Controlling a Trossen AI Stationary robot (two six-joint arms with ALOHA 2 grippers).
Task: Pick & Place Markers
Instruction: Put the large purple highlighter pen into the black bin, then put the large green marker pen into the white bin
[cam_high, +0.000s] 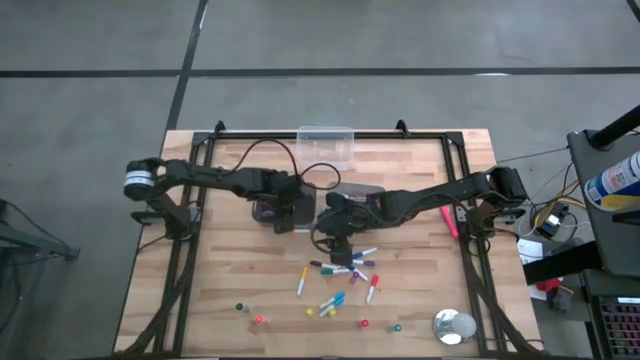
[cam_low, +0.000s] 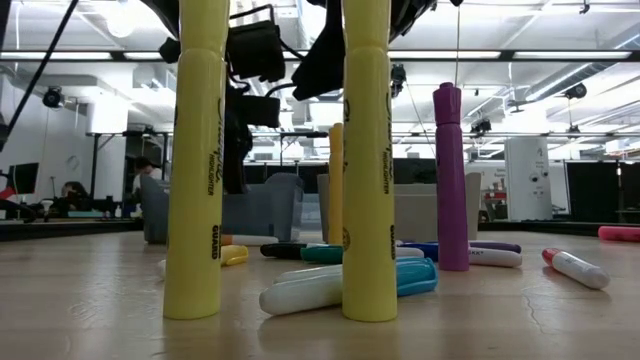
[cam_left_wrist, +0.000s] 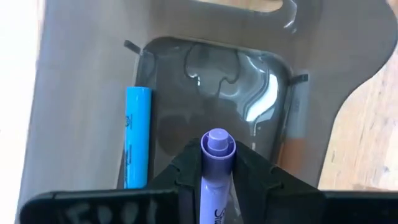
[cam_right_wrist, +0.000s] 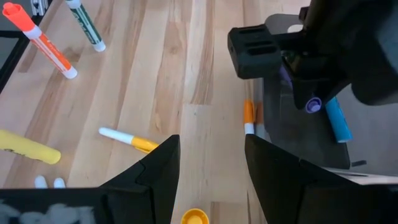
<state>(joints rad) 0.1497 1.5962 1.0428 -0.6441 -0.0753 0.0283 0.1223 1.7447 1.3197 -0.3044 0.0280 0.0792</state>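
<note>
Purple-capped and pinched between the left gripper's (cam_left_wrist: 217, 180) fingers, one marker (cam_left_wrist: 217, 163) hangs right over a smoky grey plastic bin (cam_left_wrist: 161, 56) where a blue marker (cam_left_wrist: 137, 134) already lies along one wall; the rest of the markers (cam_high: 340, 280) lie scattered on the wooden table (cam_high: 200, 290) nearer the front edge; the right gripper (cam_right_wrist: 211, 165) hovers just beside the bin with its jaws spread and nothing between them, low over the boards. The risk, as it looks from here: the two arms are crowded together at the middle of the table, and a careless swing by either could knock the other or nudge the bin; a drop from a tilt could also send the purple marker bouncing off the rim; an orange marker (cam_right_wrist: 249, 117) lies tight against the bin's outer wall and may be awkward to pinch. The left wrist view best shows the grip and the bin's inside; the high view gives the spread of both arms and a silver tape roll (cam_high: 454, 326) at the front corner; the low view shows yellow markers (cam_low: 195, 160) standing upright, which the overhead picture barely hints at.
</note>
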